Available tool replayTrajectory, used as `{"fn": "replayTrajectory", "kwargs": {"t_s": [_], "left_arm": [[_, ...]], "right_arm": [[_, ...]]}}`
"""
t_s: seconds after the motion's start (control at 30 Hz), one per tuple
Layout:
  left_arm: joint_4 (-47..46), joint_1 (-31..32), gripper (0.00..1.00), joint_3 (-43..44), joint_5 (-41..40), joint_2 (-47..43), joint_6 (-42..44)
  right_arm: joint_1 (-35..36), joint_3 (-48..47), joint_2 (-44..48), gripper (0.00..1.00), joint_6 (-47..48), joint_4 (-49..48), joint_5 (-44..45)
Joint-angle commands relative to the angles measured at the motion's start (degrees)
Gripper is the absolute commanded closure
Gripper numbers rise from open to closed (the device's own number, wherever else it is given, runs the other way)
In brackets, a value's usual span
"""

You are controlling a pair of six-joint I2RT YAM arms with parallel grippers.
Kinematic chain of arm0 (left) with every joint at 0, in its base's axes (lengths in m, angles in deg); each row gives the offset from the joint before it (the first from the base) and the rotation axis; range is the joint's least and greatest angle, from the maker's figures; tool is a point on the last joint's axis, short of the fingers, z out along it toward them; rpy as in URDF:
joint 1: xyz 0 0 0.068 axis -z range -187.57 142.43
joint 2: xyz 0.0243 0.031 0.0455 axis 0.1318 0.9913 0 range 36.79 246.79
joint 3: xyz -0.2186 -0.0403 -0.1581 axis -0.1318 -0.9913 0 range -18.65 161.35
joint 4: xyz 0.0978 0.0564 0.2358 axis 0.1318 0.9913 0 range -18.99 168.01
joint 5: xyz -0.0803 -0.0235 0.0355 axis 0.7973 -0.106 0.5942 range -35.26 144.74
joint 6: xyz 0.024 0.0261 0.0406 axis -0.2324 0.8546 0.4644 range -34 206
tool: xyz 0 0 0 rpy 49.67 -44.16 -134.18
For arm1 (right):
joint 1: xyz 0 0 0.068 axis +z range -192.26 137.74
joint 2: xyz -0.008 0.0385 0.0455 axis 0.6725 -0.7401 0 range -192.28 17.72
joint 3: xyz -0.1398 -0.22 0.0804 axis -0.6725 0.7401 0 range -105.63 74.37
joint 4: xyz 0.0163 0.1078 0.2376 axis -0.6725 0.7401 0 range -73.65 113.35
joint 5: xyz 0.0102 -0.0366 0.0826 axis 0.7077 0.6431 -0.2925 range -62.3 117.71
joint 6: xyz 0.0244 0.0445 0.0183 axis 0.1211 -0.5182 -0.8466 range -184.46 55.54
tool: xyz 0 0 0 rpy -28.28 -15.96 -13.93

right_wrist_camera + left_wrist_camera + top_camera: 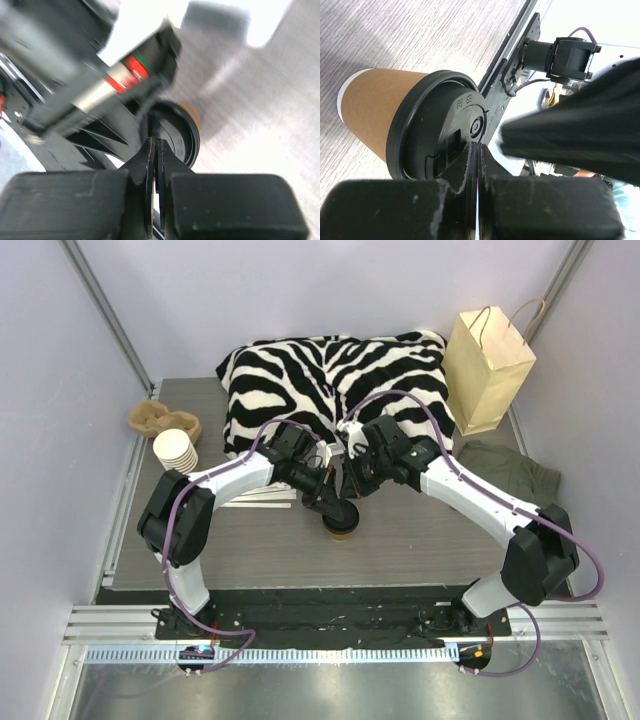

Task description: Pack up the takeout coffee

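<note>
The takeout coffee (342, 524) is a brown paper cup with a black lid, standing on the grey table in the middle. In the left wrist view the takeout coffee (380, 107) fills the left side, lid (445, 130) facing my fingers. My left gripper (328, 500) is shut and empty, its tips (476, 148) right at the lid's top. My right gripper (352, 484) is shut and empty just above the lid (179, 132); in the right wrist view its tips (154, 146) sit at the lid's near edge. The cup's brown side (194, 116) peeks out below the lid.
A zebra-print cushion (330, 370) lies behind the arms. A kraft paper bag (488, 370) stands back right, a green cloth (520, 468) beside it. A stack of lidless cups (176, 450) and a brown pulp tray (155, 420) sit at left. White strips (262, 498) lie under the left arm.
</note>
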Motion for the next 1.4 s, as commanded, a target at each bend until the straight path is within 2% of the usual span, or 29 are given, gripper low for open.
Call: {"fn": "replayTrajectory", "kwargs": {"t_s": [0.0, 0.43, 0.63, 0.8, 0.93, 1.13, 1.37], "left_arm": [[3.3, -0.3, 1.0, -0.5, -5.7, 1.2, 3.3], [3.1, -0.3, 1.0, -0.6, -5.7, 1.4, 3.3], [3.2, -0.3, 1.0, -0.7, -5.8, 1.4, 3.4], [3.3, -0.4, 1.0, -0.4, -6.4, 0.9, 3.4], [3.3, -0.5, 1.0, -0.4, -6.4, 0.8, 3.5], [3.4, -0.4, 1.0, -0.4, -6.5, 1.0, 3.4], [3.4, -0.5, 1.0, -0.2, -6.2, 1.9, 3.3]], "right_arm": [[-0.2, -4.6, 1.1, 0.93, 0.3, 0.5, -0.1], [-0.1, 8.2, -3.6, 0.94, -0.9, -6.0, 2.1], [-0.2, 4.8, -0.7, 0.94, 0.6, -3.5, 1.2], [-0.4, -0.6, 3.2, 0.92, 3.0, 3.3, -4.8], [-0.3, 0.7, 7.5, 0.92, 4.3, 6.8, -6.0], [0.8, 3.9, 8.3, 0.92, 4.1, 5.2, -4.7], [4.4, 9.3, 5.1, 0.92, 3.1, -1.7, 0.2]]}}
